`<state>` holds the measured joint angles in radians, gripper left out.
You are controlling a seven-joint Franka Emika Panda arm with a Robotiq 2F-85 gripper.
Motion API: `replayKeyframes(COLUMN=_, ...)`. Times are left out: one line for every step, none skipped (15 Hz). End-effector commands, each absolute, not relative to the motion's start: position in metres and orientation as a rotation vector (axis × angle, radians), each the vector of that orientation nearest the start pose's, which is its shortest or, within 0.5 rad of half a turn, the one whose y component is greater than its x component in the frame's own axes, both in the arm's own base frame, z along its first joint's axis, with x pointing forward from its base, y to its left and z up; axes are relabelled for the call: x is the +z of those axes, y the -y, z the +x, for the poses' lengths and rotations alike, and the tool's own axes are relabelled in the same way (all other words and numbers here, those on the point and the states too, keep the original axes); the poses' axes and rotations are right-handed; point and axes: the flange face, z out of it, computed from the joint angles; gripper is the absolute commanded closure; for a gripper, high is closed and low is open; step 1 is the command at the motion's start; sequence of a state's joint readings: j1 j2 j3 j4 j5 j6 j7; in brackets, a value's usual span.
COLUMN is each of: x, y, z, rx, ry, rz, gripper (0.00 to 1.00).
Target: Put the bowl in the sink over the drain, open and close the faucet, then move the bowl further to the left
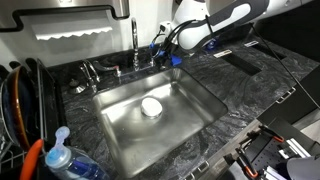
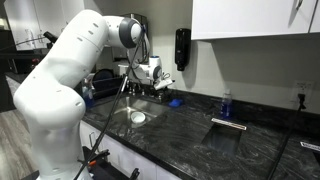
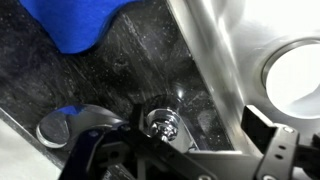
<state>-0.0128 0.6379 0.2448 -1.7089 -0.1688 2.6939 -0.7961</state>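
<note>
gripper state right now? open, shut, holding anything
gripper: open, holding nothing; it hangs over the countertop by the faucet, apart from the bowl in the sink.

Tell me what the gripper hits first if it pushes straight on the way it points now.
Most likely the small round chrome fitting on the dark grey marbled countertop, which sits between the open jaws of the gripper in the wrist view, beside the stainless steel sink. Depth is unclear.
</note>
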Motion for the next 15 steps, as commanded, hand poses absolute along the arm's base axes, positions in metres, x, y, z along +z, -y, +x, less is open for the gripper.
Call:
replayKeyframes(x=0.268, y=-0.146, z=0.691, rx=-0.587, ry=1.663, rz=-2.688, gripper=0.0)
replayKeyframes(x=0.267, y=-0.146, z=0.691, rx=-0.589, ry=1.675, rz=-2.682, gripper=0.0)
replayKeyframes(x=0.267, y=-0.147, z=0.691, rx=-0.59, ry=1.679, rz=-2.679, gripper=0.0)
replayKeyframes(x=0.267, y=-0.147, z=0.691, rx=-0.591, ry=1.68, rz=-2.678, gripper=0.0)
replayKeyframes(x=0.267, y=-0.147, z=0.691, rx=-0.592, ry=1.681, rz=-2.677, gripper=0.0)
replayKeyframes(x=0.275, y=-0.145, z=0.692, rx=-0.637, ry=1.725, rz=-2.67, gripper=0.0)
replayKeyframes(x=0.28, y=-0.143, z=0.693, rx=-0.671, ry=1.755, rz=-2.659, gripper=0.0)
replayKeyframes(x=0.286, y=-0.141, z=0.695, rx=-0.699, ry=1.79, rz=-2.638, gripper=0.0)
replayKeyframes(x=0.29, y=-0.14, z=0.697, rx=-0.72, ry=1.838, rz=-2.624, gripper=0.0)
replayKeyframes(x=0.293, y=-0.139, z=0.698, rx=-0.734, ry=1.876, rz=-2.608, gripper=0.0)
replayKeyframes(x=0.295, y=-0.138, z=0.7, rx=-0.749, ry=1.914, rz=-2.586, gripper=0.0)
replayKeyframes(x=0.297, y=-0.138, z=0.701, rx=-0.757, ry=1.951, rz=-2.568, gripper=0.0)
replayKeyframes(x=0.299, y=-0.139, z=0.703, rx=-0.764, ry=1.989, rz=-2.545, gripper=0.0)
replayKeyframes(x=0.301, y=-0.139, z=0.705, rx=-0.77, ry=2.032, rz=-2.522, gripper=0.0)
replayKeyframes(x=0.302, y=-0.139, z=0.706, rx=-0.774, ry=2.069, rz=-2.503, gripper=0.0)
